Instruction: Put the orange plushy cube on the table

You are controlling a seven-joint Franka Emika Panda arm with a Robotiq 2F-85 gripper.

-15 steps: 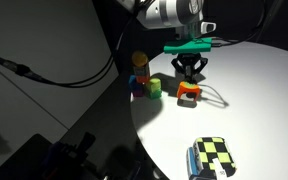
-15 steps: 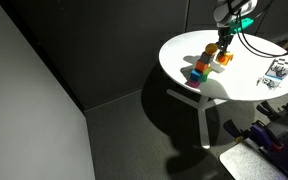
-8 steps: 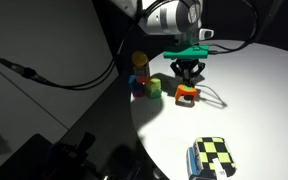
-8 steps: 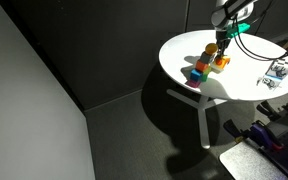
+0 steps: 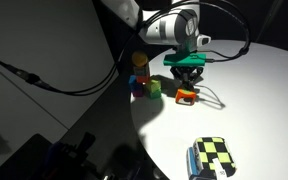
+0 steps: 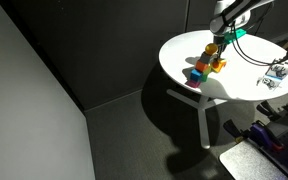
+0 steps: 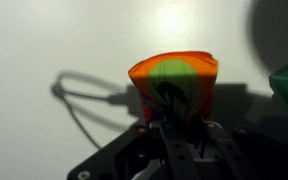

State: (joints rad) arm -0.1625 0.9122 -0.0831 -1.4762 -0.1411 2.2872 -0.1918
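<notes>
Spreading wide beneath the end effector (image 5: 188, 86), the round white surface (image 5: 254, 110) is carrying everything here, and it is showing in both exterior views (image 6: 239, 88) and as the pale ground of the wrist view (image 7: 44, 40). The white robot arm (image 5: 169, 27) is reaching in from above and pointing the end effector straight down over the surface. Well apart from the end effector, toward the near rim in an exterior view, the yellow-and-black checkered cube (image 5: 212, 157) is lying on the surface.

The end effector's fingers are squeezing together on the orange plushy cube (image 5: 187, 96), pinching it from above. In the wrist view the cube (image 7: 149, 72) is sitting directly below the end effector (image 7: 174, 105), with its green face turned up toward the camera and its soft top bulging around the grip. The cube is hanging very low over the surface or resting on it; I cannot tell which.

Just beside the end effector, a small cluster of toy blocks is standing, with an orange-topped piece (image 5: 140, 62) rising above a small green block (image 5: 155, 88). A cable's thin shadow (image 7: 84, 95) is looping across the surface right beside the held cube.
</notes>
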